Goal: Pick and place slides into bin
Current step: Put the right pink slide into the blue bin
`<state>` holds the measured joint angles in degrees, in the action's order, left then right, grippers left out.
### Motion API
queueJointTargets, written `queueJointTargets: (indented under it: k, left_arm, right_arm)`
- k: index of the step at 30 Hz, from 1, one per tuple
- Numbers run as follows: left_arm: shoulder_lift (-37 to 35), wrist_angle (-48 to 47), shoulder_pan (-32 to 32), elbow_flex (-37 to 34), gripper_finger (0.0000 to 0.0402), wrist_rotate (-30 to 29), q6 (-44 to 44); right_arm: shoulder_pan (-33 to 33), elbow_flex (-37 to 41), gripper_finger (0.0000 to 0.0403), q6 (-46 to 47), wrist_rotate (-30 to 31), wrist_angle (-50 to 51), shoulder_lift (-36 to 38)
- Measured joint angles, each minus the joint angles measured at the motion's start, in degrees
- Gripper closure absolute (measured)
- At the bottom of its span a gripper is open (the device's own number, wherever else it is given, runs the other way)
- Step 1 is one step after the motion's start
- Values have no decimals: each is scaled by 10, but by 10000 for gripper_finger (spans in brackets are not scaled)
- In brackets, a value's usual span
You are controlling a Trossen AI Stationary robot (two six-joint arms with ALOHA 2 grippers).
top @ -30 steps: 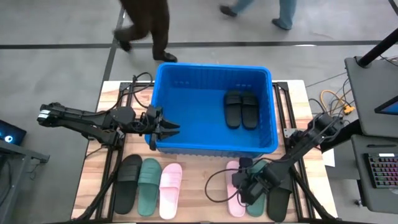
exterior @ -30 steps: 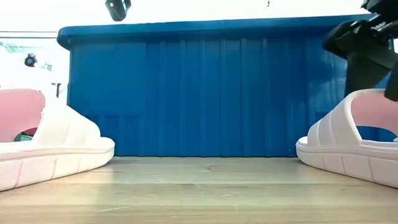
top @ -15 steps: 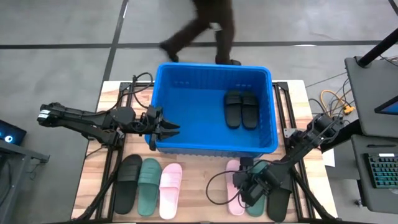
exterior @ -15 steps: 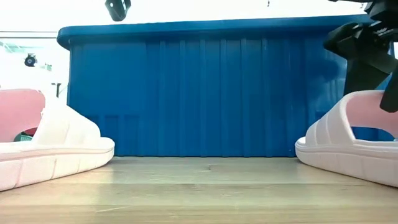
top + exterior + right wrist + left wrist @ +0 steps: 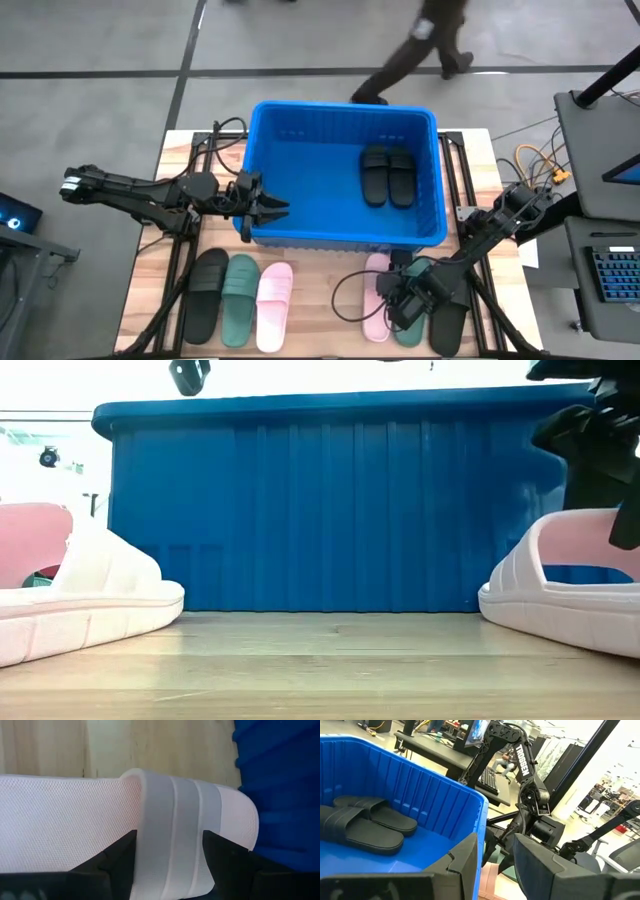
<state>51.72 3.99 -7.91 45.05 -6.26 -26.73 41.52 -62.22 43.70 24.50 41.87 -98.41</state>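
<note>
The blue bin stands at the table's middle and far side, with two black slides flat on its floor. My right gripper is down on a light pink slide at the near right, closing across its strap. That slide also shows in the low view. My left gripper is open at the bin's near left corner. In the left wrist view one finger stands inside the near wall and one outside. I cannot tell whether it touches. My right gripper is about to grip the pink slide by its wide strap, one finger at each edge of the strap. The fingers come from above, pointing down, with the strap running between them. The slide's sole looks to lie on the table.
A black slide, a green one and a pink one lie side by side at the near left. A black slide lies right of my right gripper, partly under the arm. A person walks on the floor beyond the far edge.
My right gripper has shifted a little toward the table's far side, and the pink slide has shifted a little with it. My left arm has kept still. The person behind the table has walked on to the right.
</note>
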Motion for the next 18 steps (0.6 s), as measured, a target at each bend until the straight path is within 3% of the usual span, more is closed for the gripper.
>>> queueJointTargets:
  k: [13, 18]
  left_arm:
    - [0, 0, -1, -2, 291, 0, -4]
    - [0, 0, -1, -2, 291, 0, -1]
  right_arm:
    - [1, -2, 361, -2, 5, -3, 1]
    - [2, -8, 389, -3, -10, 1, 1]
